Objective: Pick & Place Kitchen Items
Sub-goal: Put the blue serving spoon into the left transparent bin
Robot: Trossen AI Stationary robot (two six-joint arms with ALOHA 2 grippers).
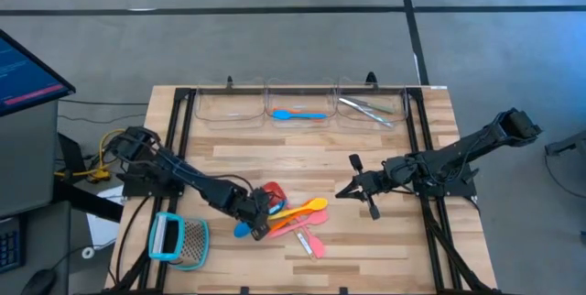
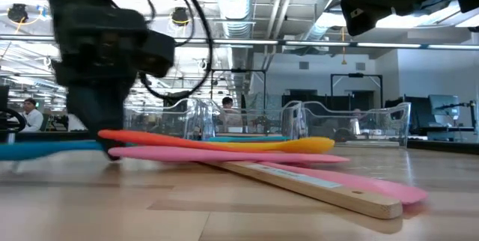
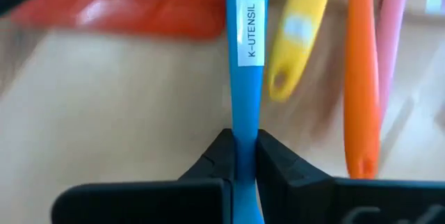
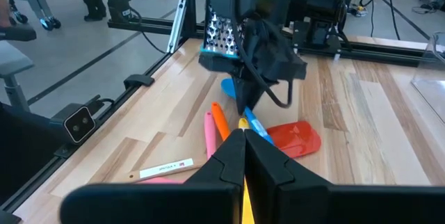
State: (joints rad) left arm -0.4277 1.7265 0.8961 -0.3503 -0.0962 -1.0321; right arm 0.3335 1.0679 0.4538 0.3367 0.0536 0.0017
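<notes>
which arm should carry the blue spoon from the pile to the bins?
Left. Its end effector is already closed on the blue spoon handle in the pile. The right end effector is shut and empty, hovering clear of the utensils.

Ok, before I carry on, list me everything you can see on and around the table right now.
Table: one, light wood.
Clear bins: three, along the far edge.
Blue spoon: one, in the middle bin.
Metal piece: silvery, in the right bin.
Red spatula: one, in the front-centre pile.
Blue utensil: one, in the pile, handle gripped.
Yellow spoon: one, in the pile.
Orange spoon: one, in the pile.
Pink spatula: one, in the pile.
Other pink utensil: one, under the pile.
Mesh tool: one, teal frame, front left.
Left gripper: shut on the blue utensil.
Right gripper: shut, empty, right of the pile.
</notes>
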